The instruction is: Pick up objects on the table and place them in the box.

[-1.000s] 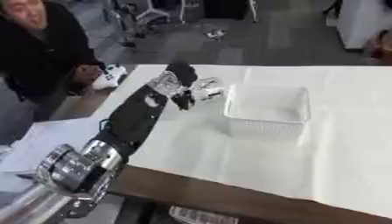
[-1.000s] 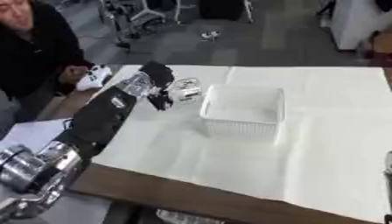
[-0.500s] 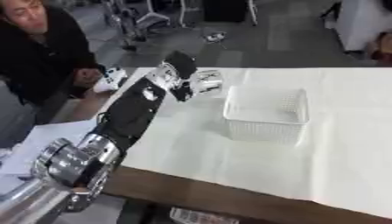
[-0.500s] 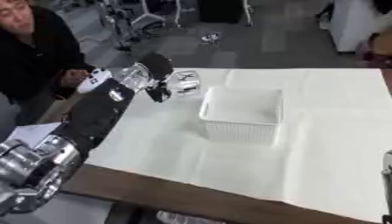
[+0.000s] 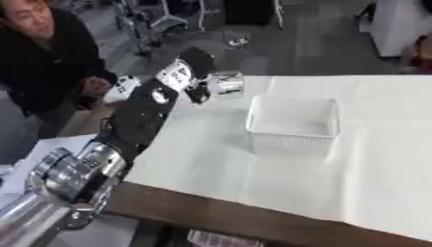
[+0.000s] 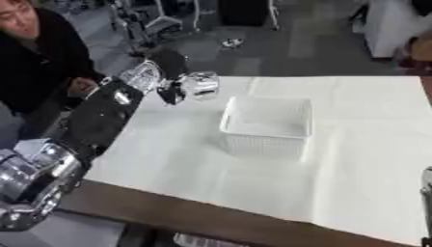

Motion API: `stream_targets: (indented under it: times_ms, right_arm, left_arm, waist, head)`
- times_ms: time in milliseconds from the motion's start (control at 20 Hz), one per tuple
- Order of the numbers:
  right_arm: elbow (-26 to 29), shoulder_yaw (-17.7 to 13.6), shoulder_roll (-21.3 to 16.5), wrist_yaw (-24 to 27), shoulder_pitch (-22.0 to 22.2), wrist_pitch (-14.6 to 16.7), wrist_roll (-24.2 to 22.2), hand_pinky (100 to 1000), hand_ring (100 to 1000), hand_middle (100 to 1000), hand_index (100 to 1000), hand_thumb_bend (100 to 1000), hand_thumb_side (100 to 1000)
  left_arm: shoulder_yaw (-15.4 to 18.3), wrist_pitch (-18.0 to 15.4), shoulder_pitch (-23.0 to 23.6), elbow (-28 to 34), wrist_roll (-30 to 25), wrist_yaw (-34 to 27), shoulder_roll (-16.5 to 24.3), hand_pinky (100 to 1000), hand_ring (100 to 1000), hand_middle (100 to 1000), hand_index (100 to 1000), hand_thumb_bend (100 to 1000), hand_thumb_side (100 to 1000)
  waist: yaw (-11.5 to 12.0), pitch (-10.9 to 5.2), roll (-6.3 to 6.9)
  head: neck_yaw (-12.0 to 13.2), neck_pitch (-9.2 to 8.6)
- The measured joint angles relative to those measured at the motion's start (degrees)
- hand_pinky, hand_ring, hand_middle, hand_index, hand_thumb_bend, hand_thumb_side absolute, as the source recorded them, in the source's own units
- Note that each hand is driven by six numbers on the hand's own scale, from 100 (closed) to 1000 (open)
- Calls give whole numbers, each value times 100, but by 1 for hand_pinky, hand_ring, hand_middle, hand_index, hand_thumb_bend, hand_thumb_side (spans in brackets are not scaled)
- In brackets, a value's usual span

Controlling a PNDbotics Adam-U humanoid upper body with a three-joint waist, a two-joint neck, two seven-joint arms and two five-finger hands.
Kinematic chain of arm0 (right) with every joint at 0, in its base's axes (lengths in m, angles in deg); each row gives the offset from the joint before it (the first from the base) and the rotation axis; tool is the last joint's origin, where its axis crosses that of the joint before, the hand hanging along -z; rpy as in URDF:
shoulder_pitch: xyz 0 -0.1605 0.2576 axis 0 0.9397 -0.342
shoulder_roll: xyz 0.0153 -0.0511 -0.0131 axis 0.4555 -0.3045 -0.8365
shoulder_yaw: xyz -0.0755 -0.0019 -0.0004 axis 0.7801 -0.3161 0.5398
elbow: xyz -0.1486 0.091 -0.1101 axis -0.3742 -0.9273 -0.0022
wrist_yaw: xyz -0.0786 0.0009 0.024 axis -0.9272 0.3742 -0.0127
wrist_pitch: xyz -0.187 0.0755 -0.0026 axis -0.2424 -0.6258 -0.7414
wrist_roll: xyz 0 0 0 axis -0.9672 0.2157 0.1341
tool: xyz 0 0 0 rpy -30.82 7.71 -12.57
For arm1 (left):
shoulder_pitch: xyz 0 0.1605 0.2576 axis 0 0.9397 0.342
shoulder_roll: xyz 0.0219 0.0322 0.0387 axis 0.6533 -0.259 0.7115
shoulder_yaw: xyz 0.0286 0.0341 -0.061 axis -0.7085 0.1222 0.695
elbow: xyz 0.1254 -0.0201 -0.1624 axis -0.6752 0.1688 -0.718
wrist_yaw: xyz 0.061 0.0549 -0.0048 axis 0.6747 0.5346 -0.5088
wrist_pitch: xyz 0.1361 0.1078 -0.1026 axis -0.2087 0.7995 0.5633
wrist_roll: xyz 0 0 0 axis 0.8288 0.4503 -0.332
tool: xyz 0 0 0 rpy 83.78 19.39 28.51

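Note:
A white mesh basket (image 5: 292,126) stands on the cream-covered table (image 5: 337,178), a little left of its middle. My left arm stretches from the lower left to the table's far left part. There my left hand (image 5: 191,73) is curled round a small silvery-white object (image 5: 223,83), held just left of the basket's far corner and seemingly above the cloth. Only a dark sliver of my right hand (image 6: 427,185) shows at the right edge of the right eye view, low down.
A white thing (image 5: 125,87) lies off the table's far left edge. The table's brown front edge (image 5: 253,219) runs across the bottom. Chairs and equipment stand on the floor beyond the far edge.
My left hand has moved up, carrying the silvery-white object with it. The basket has stayed put.

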Motion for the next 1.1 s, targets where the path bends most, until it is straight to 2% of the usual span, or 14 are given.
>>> stream_targets:
  times_ms: [450,1100]
  right_arm:
    - [0,2,1,-15,13,0,0,438,530,569,822,219,1000]
    - [0,52,160,3,-87,43,-16,446,531,570,824,191,1000]
  left_arm:
    - [-195,-238,-98,250,88,-189,14,100,100,100,145,100,467]
    - [-304,-546,-363,143,659,105,-401,100,100,100,144,100,470]
  waist:
    - [-39,-3,7]
    - [-274,47,82]
  head:
    - [21,-49]
    - [145,-52]
